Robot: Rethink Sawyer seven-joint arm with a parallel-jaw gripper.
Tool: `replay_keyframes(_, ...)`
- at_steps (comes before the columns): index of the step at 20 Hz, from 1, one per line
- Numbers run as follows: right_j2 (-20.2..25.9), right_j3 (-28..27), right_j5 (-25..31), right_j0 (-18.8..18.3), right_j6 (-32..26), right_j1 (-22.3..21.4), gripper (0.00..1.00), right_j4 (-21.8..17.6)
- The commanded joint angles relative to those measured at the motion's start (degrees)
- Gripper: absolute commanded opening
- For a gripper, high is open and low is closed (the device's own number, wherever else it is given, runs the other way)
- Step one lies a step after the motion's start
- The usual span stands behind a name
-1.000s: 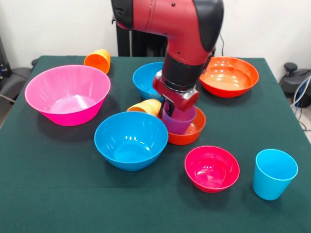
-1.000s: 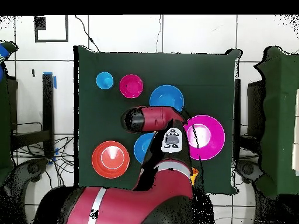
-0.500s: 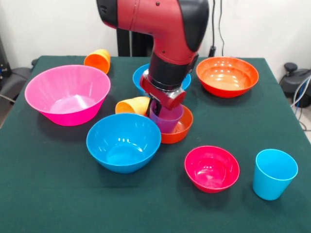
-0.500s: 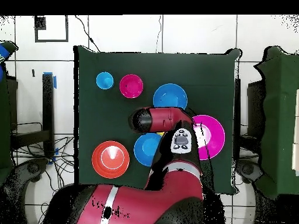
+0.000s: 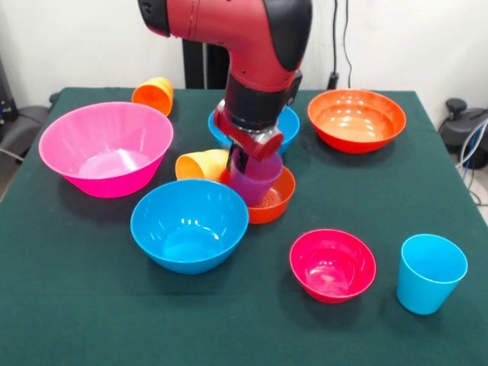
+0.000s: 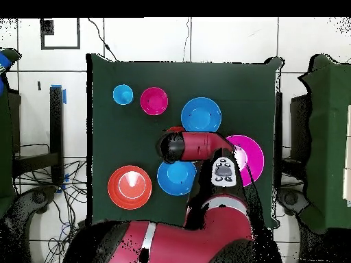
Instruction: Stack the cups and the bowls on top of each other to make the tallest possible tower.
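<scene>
**Purple cup in the gripper, at frame centre**

In the front view the gripper [image 5: 245, 164] is closed over the rim of the purple cup [image 5: 256, 181], which sits in the small orange bowl [image 5: 276, 200] at centre frame. A yellow-orange cup [image 5: 200, 164] lies tipped just left; a blue bowl [image 5: 189, 223] stands below left. The cup looks light, thin-walled and glossy, so likely slippery; the rim seems the sound place to hold. The bench [image 5: 91, 305] is green.

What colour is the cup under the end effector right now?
Translucent purple: the cup sits in the small orange bowl, clearest in the front view.
</scene>
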Motion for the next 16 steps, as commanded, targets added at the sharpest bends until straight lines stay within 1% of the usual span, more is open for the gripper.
replay_keyframes(1,9.01,14.36,5.06,-0.44,-7.32,-7.49,0.0,-0.84)
replay_keyframes(4,11.24,17.63,7.27,-1.57,-8.16,-12.09,0.0,0.56)
replay_keyframes(6,11.31,18.4,7.5,-0.88,-8.42,-15.41,0.0,0.01)
replay_keyframes(7,11.34,18.43,7.36,-0.73,-8.34,-16.16,0.0,-0.3)
replay_keyframes(9,13.1,18.75,5.45,-1.43,-9.04,-16.99,0.0,-0.72)
replay_keyframes(12,15.45,19.36,2.77,-3.41,-9.81,-16.44,0.0,-1.38)
replay_keyframes(13,16.75,19.93,2.06,-4.79,-10.54,-16.13,0.0,-1.37)
replay_keyframes(16,17.37,19.51,0.6,-6.27,-11.4,-16.31,0.0,-3.37)
